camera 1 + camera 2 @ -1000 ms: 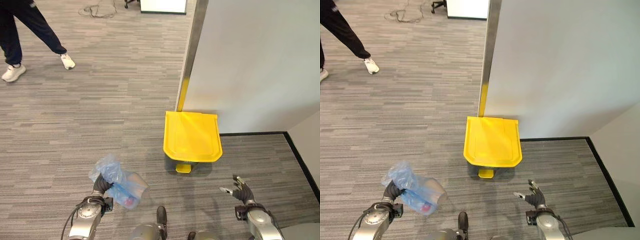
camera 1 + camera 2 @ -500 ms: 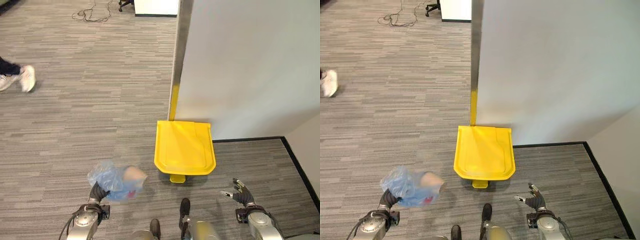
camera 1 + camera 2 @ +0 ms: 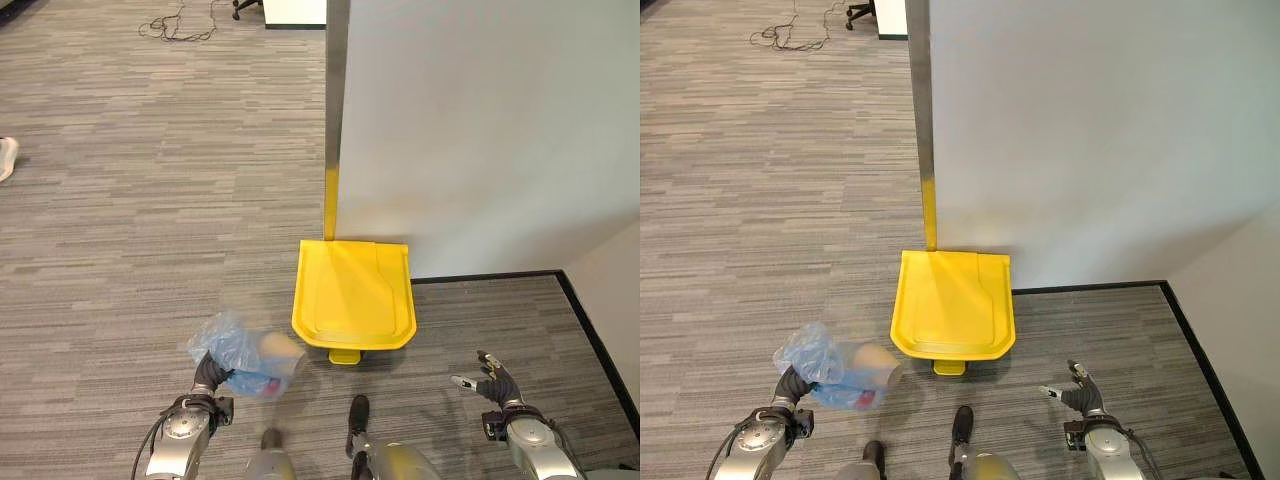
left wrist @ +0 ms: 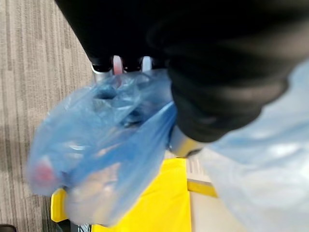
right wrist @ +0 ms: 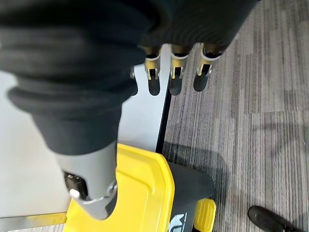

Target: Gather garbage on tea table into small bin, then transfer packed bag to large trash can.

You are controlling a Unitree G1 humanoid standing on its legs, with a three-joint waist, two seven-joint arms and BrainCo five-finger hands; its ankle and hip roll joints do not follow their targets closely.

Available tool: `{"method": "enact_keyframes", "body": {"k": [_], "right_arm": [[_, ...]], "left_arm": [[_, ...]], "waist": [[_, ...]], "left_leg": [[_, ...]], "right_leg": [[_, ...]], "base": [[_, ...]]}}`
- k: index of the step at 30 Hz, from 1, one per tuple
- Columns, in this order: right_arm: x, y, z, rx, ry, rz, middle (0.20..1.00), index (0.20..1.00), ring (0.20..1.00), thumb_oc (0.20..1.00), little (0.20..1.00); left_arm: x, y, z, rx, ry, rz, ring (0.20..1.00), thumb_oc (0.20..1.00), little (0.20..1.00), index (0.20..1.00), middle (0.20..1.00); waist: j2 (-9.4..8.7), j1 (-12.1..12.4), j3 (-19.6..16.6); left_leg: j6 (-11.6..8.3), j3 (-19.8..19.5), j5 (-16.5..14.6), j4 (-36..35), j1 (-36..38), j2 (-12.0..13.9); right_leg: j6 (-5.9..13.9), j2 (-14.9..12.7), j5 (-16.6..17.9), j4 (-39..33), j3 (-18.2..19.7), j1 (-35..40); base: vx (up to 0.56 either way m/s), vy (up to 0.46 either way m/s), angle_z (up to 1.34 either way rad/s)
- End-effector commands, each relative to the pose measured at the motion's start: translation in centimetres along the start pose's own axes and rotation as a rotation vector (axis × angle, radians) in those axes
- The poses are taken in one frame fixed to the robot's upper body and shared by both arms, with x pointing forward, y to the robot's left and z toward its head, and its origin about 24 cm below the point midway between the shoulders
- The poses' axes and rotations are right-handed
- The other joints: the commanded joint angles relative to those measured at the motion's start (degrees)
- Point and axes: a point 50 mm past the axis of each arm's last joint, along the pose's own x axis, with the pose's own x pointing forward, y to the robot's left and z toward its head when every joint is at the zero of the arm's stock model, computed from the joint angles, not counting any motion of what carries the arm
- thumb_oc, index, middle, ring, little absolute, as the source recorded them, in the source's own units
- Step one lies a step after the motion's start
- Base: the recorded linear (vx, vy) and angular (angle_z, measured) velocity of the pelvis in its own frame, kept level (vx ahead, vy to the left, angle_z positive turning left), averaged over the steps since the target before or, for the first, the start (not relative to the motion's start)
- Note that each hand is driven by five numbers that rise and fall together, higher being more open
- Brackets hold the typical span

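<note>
Office-type interior: grey striped carpet-tile floor [image 3: 150,200], plain white partition wall [image 3: 480,130] with metal edge post at 12 o'clock, black wheeled chair base [image 3: 243,8] at 11 o'clock.

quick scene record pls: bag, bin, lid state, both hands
bag: blue plastic trash bag, filled, held off the floor by the left hand
bin: yellow-lidded pedal trash can against the white wall, pedal facing the robot
lid state: closed
left hand: curled round the bag's neck
right hand: fingers straight, holding nothing, over the grey carpet floor
bag vs bin: bag to the robot's left of the can, not over it
</note>
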Motion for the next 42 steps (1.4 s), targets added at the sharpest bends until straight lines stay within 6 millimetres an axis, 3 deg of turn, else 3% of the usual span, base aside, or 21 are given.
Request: {"method": "enact_keyframes", "body": {"k": [1,3,5,7,10,20,28,29,32,33,37,40,41,42], "right_arm": [[0.5,-0.5,1.1,-0.001,-0.038,-0.021,1.0,1.0,1.0,1.0,1.0],[0.6,0.2,1.4,0.002,-0.046,-0.003,1.0,1.0,1.0,1.0,1.0],[0.7,0.6,1.5,0.006,-0.042,0.011,1.0,1.0,1.0,1.0,1.0],[0.5,0.4,0.9,0.02,-0.026,-0.002,1.0,1.0,1.0,1.0,1.0],[0.4,0.2,0.6,0.059,-0.019,-0.018,1.0,1.0,1.0,1.0,1.0],[0.2,-0.4,1.1,0.051,-0.05,-0.03,1.0,1.0,1.0,1.0,1.0],[0.5,-0.5,2.2,0.038,-0.084,-0.033,1.0,1.0,1.0,1.0,1.0],[0.6,-0.7,2.9,0.052,-0.112,-0.044,1.0,1.0,1.0,1.0,1.0],[0.7,-0.7,3.4,0.054,-0.127,-0.049,1.0,1.0,1.0,1.0,1.0],[0.8,-1.2,3.6,0.056,-0.135,-0.063,1.0,1.0,1.0,1.0,1.0],[0.7,-2.0,2.8,0.062,-0.102,-0.094,1.0,1.0,1.0,1.0,1.0],[0.4,-2.7,1.7,0.076,-0.069,-0.123,1.0,1.0,1.0,1.0,1.0],[0.0,-3.2,0.9,0.097,-0.048,-0.138,1.0,1.0,1.0,1.0,1.0],[0.0,-3.4,0.8,0.112,-0.041,-0.149,1.0,1.0,1.0,1.0,1.0]], "left_arm": [[-0.2,2.4,1.9,0.058,-0.096,0.054,0.2,0.2,0.2,0.2,0.2],[-0.1,3.0,2.2,0.063,-0.106,0.075,0.2,0.2,0.2,0.2,0.2],[-0.3,3.7,2.2,0.074,-0.107,0.094,0.2,0.2,0.2,0.2,0.2],[-0.6,4.2,2.0,0.07,-0.099,0.114,0.2,0.2,0.2,0.2,0.2],[-0.9,4.4,1.5,0.053,-0.085,0.134,0.2,0.2,0.2,0.2,0.2],[-1.5,4.4,0.2,0.035,-0.042,0.14,0.2,0.2,0.2,0.2,0.2],[-1.1,4.7,0.9,0.05,-0.058,0.143,0.2,0.2,0.2,0.2,0.2],[-1.1,5.1,1.1,0.066,-0.063,0.15,0.2,0.2,0.2,0.2,0.2],[-1.1,5.2,1.2,0.07,-0.065,0.153,0.2,0.2,0.2,0.2,0.2],[-1.1,5.4,1.3,0.068,-0.071,0.163,0.2,0.2,0.2,0.2,0.2],[-0.5,5.4,1.9,0.055,-0.088,0.17,0.2,0.2,0.2,0.2,0.2],[-0.1,4.9,2.5,0.069,-0.108,0.153,0.2,0.2,0.2,0.2,0.2],[0.0,4.5,2.5,0.062,-0.112,0.136,0.2,0.2,0.2,0.2,0.2],[0.1,4.3,2.6,0.05,-0.115,0.133,0.2,0.2,0.2,0.2,0.2]], "waist": [[-1.51,1.04,-1.79],[-1.72,1.3,-0.62],[-1.55,1.74,-0.18],[-1.62,2.64,-0.98],[-1.71,2.83,-1.69],[-2.29,3.23,-2.55],[-2.15,3.83,-1.18],[-1.49,3.38,-0.16],[-1.25,2.88,0.79],[-1.25,2.19,1.15],[-0.87,-0.33,2.37],[-1.19,-1.52,1.81],[-1.15,-2.54,0.88],[-1.11,-3.02,0.94]], "left_leg": [[2.39,0.55,-3.7,3.34,-1.62,-5.26],[3.28,1.37,-3.74,3.37,-1.82,-5.81],[4.29,2.18,-2.83,2.82,-2.29,-6.58],[4.51,3.03,-2.4,1.22,-1.81,-7.64],[4.36,2.94,-1.98,0.62,-1.51,-8.01],[4.69,2.88,-4.76,3.82,-0.45,-8.07],[5.36,-0.41,-6.1,7.67,-4.12,-9.76],[6.36,0.06,-7.37,7.83,-3.07,-10.05],[6.7,0.75,-8.59,7.15,-0.67,-10.28],[7.01,0.51,-9.56,6.29,1.76,-11.19],[6.76,-2.33,-12.88,6.38,6.53,-12.65],[5.99,-5.57,-16.06,7.75,8.34,-13.47],[4.99,-7.49,-18.23,10.59,8.59,-13.01],[4.47,-7.71,-18.62,12.03,8.51,-12.18]], "right_leg": [[8.75,-6.63,-8.16,5.53,5.59,-0.89],[9.23,-7.1,-7.86,9.0,6.71,-3.5],[8.81,-4.98,-9.82,12.66,7.59,-4.07],[7.67,-2.92,-12.53,11.89,6.13,-0.72],[7.36,-2.05,-12.66,10.58,7.14,-0.25],[7.28,-2.22,-11.04,5.22,7.11,3.16],[8.22,-2.61,-12.23,11.3,9.0,-0.88],[9.22,-3.32,-11.59,19.3,9.01,-5.23],[9.39,-3.65,-10.0,21.0,8.05,-9.23],[9.62,-3.95,-7.65,17.69,6.78,-11.97],[10.92,-2.48,-5.36,7.4,5.88,-16.2],[10.99,-2.2,-3.74,5.18,7.88,-16.42],[9.58,-2.81,-2.11,7.14,10.51,-16.8],[9.4,-2.85,-1.64,9.21,11.01,-17.72]], "base": [[-0.16,0.317,-0.11],[-0.19,0.259,-0.4],[-0.13,0.206,-0.65],[-0.01,0.092,-0.18],[0.05,-0.003,-0.09],[0.08,-0.017,0.02],[0.01,0.072,-0.09],[0.04,0.138,-0.2],[0.13,0.109,-0.25],[0.27,0.061,-0.24],[0.34,0.014,0.1],[0.4,-0.099,0.7],[0.46,-0.185,1.01],[0.33,-0.135,0.98]]}}
